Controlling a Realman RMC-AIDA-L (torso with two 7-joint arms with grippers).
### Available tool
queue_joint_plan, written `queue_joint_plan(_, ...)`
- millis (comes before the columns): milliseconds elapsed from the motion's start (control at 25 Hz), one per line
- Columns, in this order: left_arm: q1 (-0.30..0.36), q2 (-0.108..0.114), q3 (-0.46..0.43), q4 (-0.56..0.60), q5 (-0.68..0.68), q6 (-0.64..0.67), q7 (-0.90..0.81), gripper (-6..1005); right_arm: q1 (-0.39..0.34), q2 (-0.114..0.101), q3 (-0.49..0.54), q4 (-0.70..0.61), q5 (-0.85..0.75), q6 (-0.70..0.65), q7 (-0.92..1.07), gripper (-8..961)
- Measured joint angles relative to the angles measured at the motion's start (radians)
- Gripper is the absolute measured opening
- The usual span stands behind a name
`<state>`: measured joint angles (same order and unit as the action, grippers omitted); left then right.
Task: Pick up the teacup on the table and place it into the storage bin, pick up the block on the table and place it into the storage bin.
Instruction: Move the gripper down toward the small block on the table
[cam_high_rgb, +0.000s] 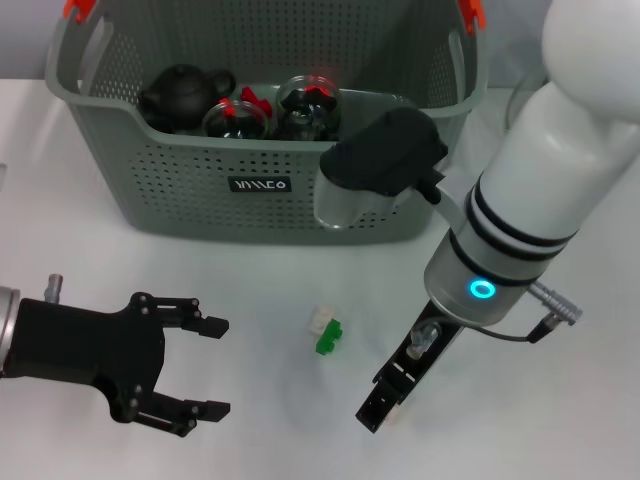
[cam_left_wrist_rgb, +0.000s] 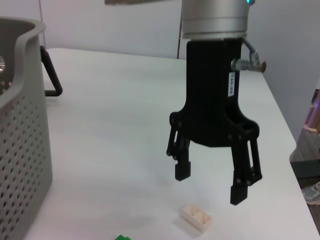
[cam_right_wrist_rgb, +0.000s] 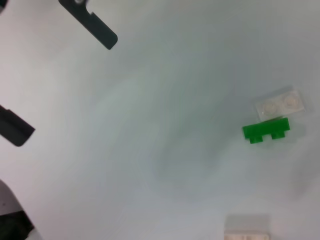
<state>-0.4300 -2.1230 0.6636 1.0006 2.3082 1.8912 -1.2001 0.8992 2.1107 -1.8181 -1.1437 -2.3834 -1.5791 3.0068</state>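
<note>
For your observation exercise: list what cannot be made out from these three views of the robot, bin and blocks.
- Head view: a bit of the storage bin interior by the front rim is hidden by the right arm; whether the teacup is inside is unclear.
- Head view: the cream block under the right end effector is hidden by that end effector.
- Right wrist view: the cream block is cut off by the picture edge.
- Left wrist view: the green block is cut off; the bin's contents are hidden by its wall.

Bright, even overhead light washes the white counter (cam_high_rgb: 250, 290) nearly shadowless. Only faint soft shadows appear. The right wrist view is hazy and soft-focused; near objects blur at its 6 o'clock edge.
</note>
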Motion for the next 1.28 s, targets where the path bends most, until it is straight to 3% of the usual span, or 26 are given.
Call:
queue_joint_plan(520,-0.002,-0.008,0.000,-0.019,-0.001,-0.021,0.036,861,-0.007,0.000,-0.124,0.041,-0.002,0.122,-0.018,912)
queue_joint_plan(1240,-0.003,-0.012,-0.003,-0.033,-0.001,-0.028,0.051,862,0.000,0.002,-0.187,0.091,-0.008,0.201,-0.041,905)
queue_joint_plan(1280,-0.003,-0.012,-0.003,-0.034,-0.001,-0.028,0.051,861,0.001,0.002,-0.188,0.092,-0.008,0.200,-0.040,873)
